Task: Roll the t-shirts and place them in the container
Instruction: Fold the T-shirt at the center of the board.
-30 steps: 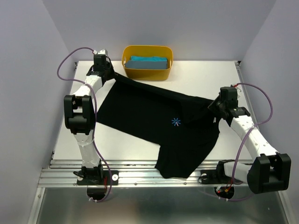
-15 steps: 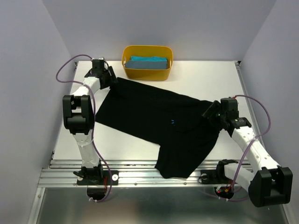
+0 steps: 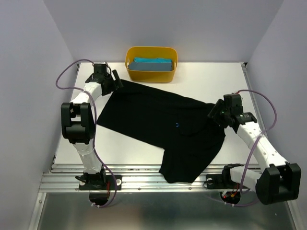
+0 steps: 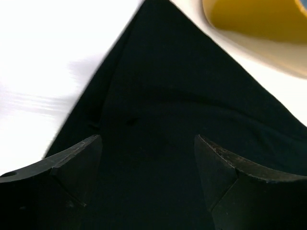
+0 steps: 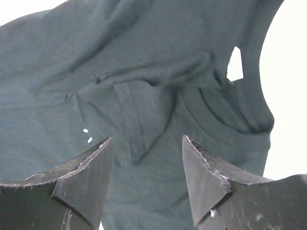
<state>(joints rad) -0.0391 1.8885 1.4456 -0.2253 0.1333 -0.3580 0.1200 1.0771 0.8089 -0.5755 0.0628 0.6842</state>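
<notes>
The black t-shirt [image 3: 158,124] lay spread out on the white table [image 3: 216,79], turned at a slant, so that 1 corner pointed to the far left and its lowest part reached the near edge. The teal t-shirt [image 3: 152,63] was folded inside the yellow tub [image 3: 151,74], which stood at the far side of the table, just beside the far corner of the black cloth. The left gripper [image 3: 114,81] was at that far-left corner of the black t-shirt. In the left wrist view its 2 fingers [image 4: 72,163] stood wide apart and grasped nothing, and the smooth black cloth was seen between them and beyond them. The right gripper [image 3: 214,114] was at the right side of the same t-shirt, where the cloth was wrinkled into several folds. In the right wrist view this gripper was also released, with the fingers [image 5: 86,177] apart above the folds and a rounded hem, and the cloth looked paler there. I could not tell if any fingertip touched the cloth.
</notes>
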